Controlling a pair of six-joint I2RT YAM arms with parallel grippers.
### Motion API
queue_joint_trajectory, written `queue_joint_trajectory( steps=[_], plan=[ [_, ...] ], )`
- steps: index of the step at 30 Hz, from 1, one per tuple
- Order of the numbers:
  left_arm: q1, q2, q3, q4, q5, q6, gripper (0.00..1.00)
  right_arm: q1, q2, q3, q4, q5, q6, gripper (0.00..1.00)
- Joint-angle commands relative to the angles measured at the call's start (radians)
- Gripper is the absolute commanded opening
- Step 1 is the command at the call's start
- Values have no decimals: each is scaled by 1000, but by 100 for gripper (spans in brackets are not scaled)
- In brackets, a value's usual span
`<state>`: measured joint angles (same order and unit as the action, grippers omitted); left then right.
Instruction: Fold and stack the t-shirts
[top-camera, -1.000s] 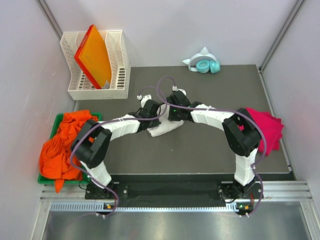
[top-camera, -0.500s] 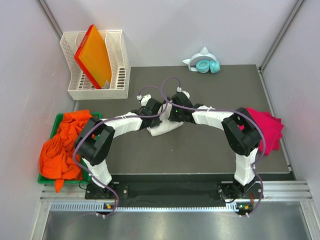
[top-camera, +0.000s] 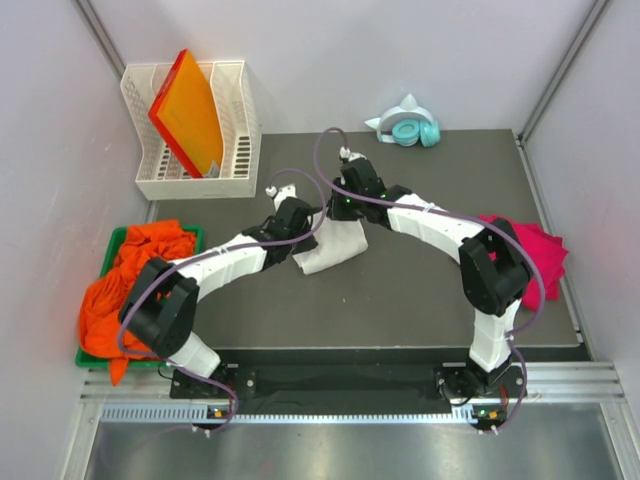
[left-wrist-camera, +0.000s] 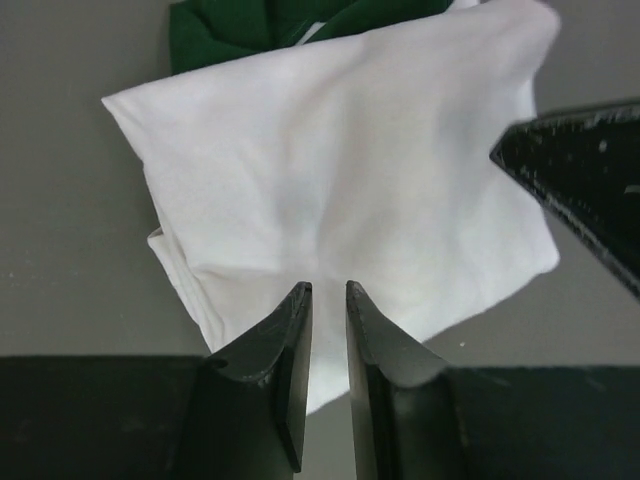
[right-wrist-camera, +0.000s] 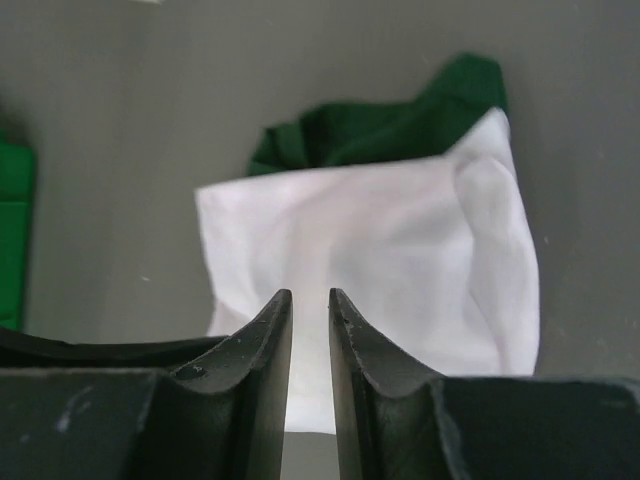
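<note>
A folded white t-shirt lies mid-table, on top of a dark green shirt that peeks out at its far edge. The left wrist view shows the white t-shirt just beyond my left gripper, whose fingers are almost together with nothing between them. My right gripper hovers over the white t-shirt in the same way, shut and empty, with the green shirt behind. From above, the left gripper is at the shirt's left edge and the right gripper at its far edge.
A green bin heaped with orange shirts sits at the left edge. A crumpled pink shirt lies at the right edge. A white rack holding an orange board and teal headphones stand at the back.
Both grippers have lifted off the white t-shirt. The right one pulled back toward the far side, the left one moved mostly straight up. The shirt lies flatter and released.
</note>
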<state>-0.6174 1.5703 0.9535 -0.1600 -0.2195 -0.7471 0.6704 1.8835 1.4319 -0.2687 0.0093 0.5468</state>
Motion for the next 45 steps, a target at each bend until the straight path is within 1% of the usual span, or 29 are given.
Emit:
queue_joint_trajectory(
  steps=[1,5,7,10,14,18,22,25,30,33,35,36,38,39,41,42,45],
  plan=[
    [-8,-53,8,19,51,26,23,-8,-17,88,2,-80,-47,22],
    [-27,-24,5,33,74,17,20,-12,60,94,2,-100,-35,19],
    [-38,-4,7,36,81,14,19,-12,84,84,14,-104,-25,15],
    [-45,26,7,47,88,12,18,-18,117,61,46,-108,-13,14],
    [-47,60,24,36,108,9,17,-45,196,88,43,-114,1,12],
    [-51,71,37,2,108,11,15,-103,301,165,11,-112,30,12],
    [-54,73,34,-51,92,11,15,-164,423,280,-41,-135,50,11],
    [-56,77,22,-76,86,14,14,-176,489,335,-75,-135,54,11],
    [-56,73,-19,-107,75,-1,12,-177,513,372,-72,-150,33,11],
    [-56,54,-33,-114,51,5,12,-172,467,361,-49,-163,19,11],
    [-56,31,-27,-116,20,20,12,-163,370,302,-1,-146,10,12],
    [-56,7,-18,-115,8,26,12,-158,289,265,6,-131,5,12],
    [-58,-24,-7,-112,-32,44,14,-154,205,233,6,-94,-10,15],
    [-54,-48,10,-102,-49,51,15,-149,119,201,-3,-47,-15,17],
    [-54,-62,30,-89,-98,69,17,-147,40,167,-20,13,-31,20],
    [-53,-67,51,-72,-115,77,18,-144,-22,135,-44,70,-36,22],
    [-51,-29,112,-58,-159,109,18,-144,-82,69,-88,118,-48,23]
  ],
)
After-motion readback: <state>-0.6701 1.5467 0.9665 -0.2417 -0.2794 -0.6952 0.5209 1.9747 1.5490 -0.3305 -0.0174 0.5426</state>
